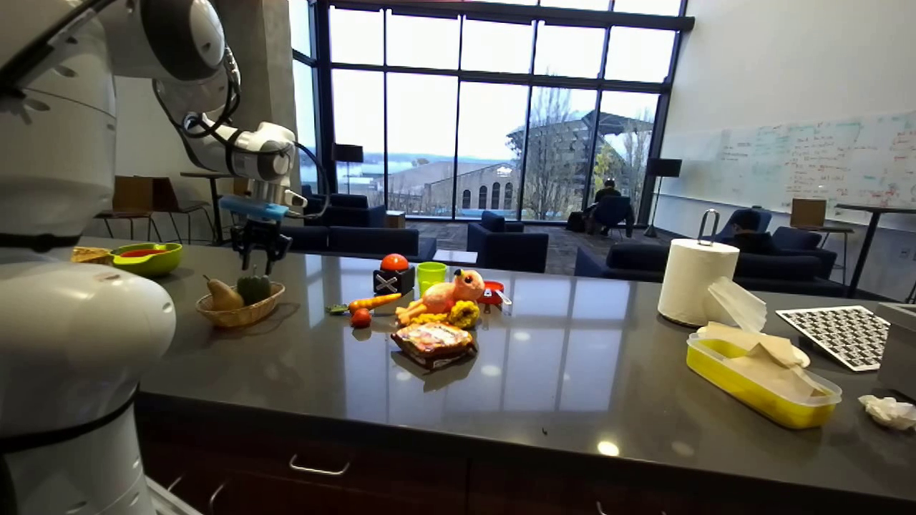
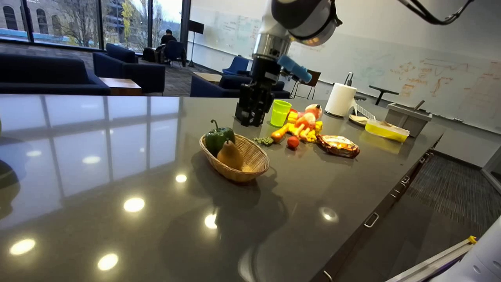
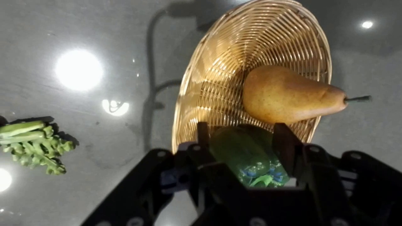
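- The claw [image 1: 257, 265] hangs above the wicker basket [image 2: 256, 164], its two fingers [image 3: 284, 147] parted and released.
- The green pepper [image 2: 220, 139] sits inside the basket, at the end under the claw; how wide the gap between it and the fingers is, I can't judge well from here.
- The pear [image 3: 285, 95] lies in the basket too, just beside the pepper, its stem jutting past the rim.
- On the table [image 1: 286, 372] near the basket, a carrot [image 1: 376, 302] points its leafy top [image 2: 263, 141] toward it.
- Farther from the basket, past that leafy top, I see a red tomato [image 1: 361, 317], a green cup [image 2: 280, 113], a pink plush toy [image 1: 465, 285] and a shiny packet [image 1: 434, 342].
- Well apart from the basket stand a paper towel roll [image 1: 694, 279] and a yellow tub [image 1: 751, 397].
- A green bowl [image 1: 154, 263] rests near the basket, on the side away from the carrot.
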Robot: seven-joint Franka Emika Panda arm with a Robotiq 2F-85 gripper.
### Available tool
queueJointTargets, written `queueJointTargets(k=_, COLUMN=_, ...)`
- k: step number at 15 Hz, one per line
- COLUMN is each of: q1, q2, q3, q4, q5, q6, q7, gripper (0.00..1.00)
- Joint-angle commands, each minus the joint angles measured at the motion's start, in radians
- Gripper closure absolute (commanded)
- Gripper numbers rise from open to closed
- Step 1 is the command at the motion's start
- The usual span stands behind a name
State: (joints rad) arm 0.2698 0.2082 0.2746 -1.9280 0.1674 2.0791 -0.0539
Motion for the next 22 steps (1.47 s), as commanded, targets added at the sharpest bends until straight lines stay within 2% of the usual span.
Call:
queueJointTargets(k=1, q1=-0.018, q2=-0.025, q3=-0.016, q4=-0.031, q5=-0.005, q6=0.022, q7=-0.017, gripper=0.14)
queueJointTargets(k=2, q1=-0.022, q2=-0.026, q3=-0.020, q4=-0.034, q5=-0.008, q6=0.027, q7=-0.015, gripper=0.06)
queueJointTargets(k=4, q1=-0.030, q2=-0.025, q3=-0.033, q4=-0.042, q5=-0.015, q6=0.046, q7=-0.001, gripper=0.00)
queueJointTargets(k=10, q1=-0.054, q2=-0.002, q3=-0.088, q4=-0.060, q5=-0.043, q6=0.144, q7=0.092, gripper=0.00)
queueJointTargets(k=16, q1=-0.062, q2=0.054, q3=-0.163, q4=-0.051, q5=-0.127, q6=0.256, q7=0.327, gripper=0.00)
queueJointTargets(k=22, q1=-0.057, q2=0.111, q3=-0.220, q4=-0.010, q5=-0.150, q6=0.296, q7=0.534, gripper=0.00)
